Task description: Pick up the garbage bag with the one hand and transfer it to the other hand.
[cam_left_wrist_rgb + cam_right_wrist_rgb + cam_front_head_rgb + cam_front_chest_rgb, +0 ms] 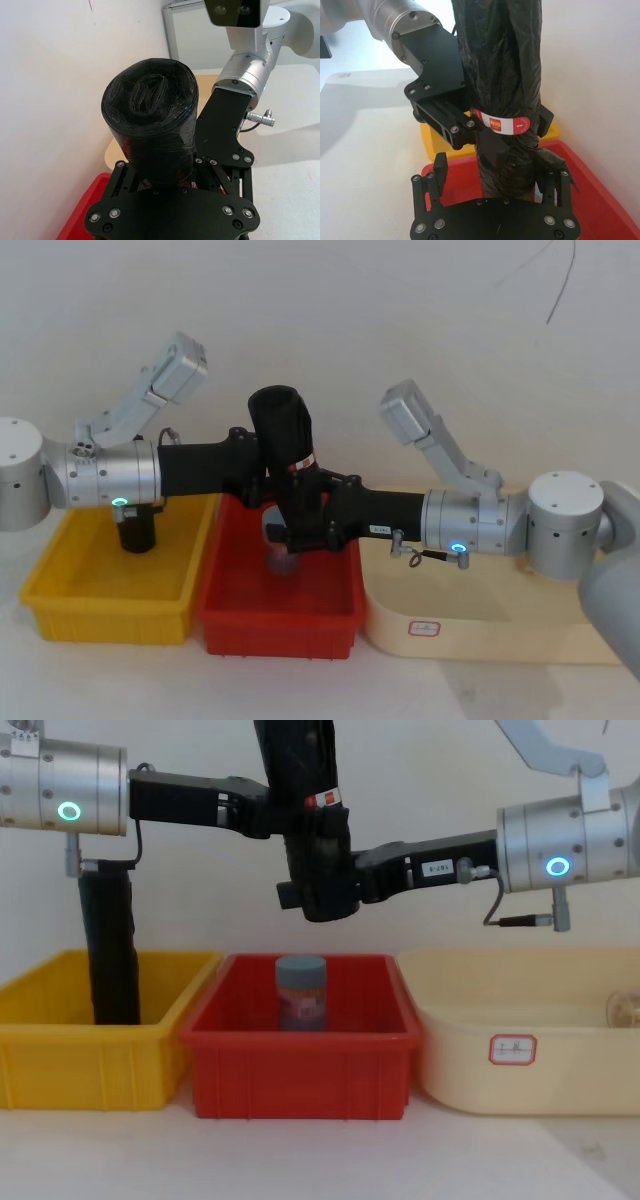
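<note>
Take the red bin [300, 1038] as your landmark; it is the middle of three bins in a row. Around the middle inside it stands one grey-blue can [301, 990], upright. Straight above that can, clear of the red bin, hangs the garbage bag [282, 425]. It is a thick black roll with its long axis close to upright, and its one red-and-white sticker [502, 123] sits about halfway up.

Two grippers meet on it. The left gripper [298, 818] reaches in from the yellow bin's side and is clamped on the roll at about sticker height, carrying it. The right gripper [497, 172] reaches in from the cream tub's side. Its fingers stand apart on either side of the roll's lower end, just below the left one's hold. One finger sits close against the crumpled plastic and the other has a gap, so it has no grip yet.

For you the hand-over turns on this: the roll already lies between the right gripper's fingers, crossing them. I judge that closing them comes first and releasing the left gripper after. Let go early and the roll would likely drop onto the can.

To the red bin's left, the yellow bin [60, 1055] holds a second black roll [113, 950], standing upright, with no sticker visible. To its right, the cream tub [470, 1070] holds one small round thing [625, 1010]; I cannot tell what it is.
</note>
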Action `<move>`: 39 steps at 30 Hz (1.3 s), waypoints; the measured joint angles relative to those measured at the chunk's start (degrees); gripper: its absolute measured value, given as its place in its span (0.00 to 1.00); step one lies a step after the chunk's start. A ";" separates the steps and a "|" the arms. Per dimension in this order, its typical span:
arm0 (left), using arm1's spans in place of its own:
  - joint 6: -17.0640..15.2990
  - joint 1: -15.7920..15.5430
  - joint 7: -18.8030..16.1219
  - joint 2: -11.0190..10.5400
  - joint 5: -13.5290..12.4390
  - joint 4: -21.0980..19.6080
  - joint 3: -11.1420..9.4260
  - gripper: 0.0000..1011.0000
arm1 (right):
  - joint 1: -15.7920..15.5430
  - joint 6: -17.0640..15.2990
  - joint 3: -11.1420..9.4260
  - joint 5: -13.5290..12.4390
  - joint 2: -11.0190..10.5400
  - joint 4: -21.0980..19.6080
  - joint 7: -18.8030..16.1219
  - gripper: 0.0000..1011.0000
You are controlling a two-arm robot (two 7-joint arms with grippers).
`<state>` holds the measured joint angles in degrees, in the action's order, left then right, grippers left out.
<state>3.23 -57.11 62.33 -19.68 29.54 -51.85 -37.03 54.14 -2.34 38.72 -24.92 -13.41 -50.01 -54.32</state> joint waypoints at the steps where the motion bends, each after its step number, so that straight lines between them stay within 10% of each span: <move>1: 0.02 0.00 -0.02 -0.01 0.04 -0.01 -0.03 0.41 | 0.08 0.04 0.03 -0.03 0.08 0.15 0.01 0.99; 24: -0.01 -0.18 0.01 -0.28 1.52 0.00 -0.53 0.41 | 2.20 1.31 1.21 -0.32 2.07 4.06 0.21 0.99; 39: -0.15 -0.24 0.24 -0.31 1.97 0.10 -0.63 0.41 | 2.62 1.53 1.46 -0.22 2.47 4.93 0.33 0.63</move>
<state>3.09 -57.35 62.58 -19.99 31.51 -51.75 -37.66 56.76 -0.81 40.18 -25.14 -10.93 -45.08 -53.99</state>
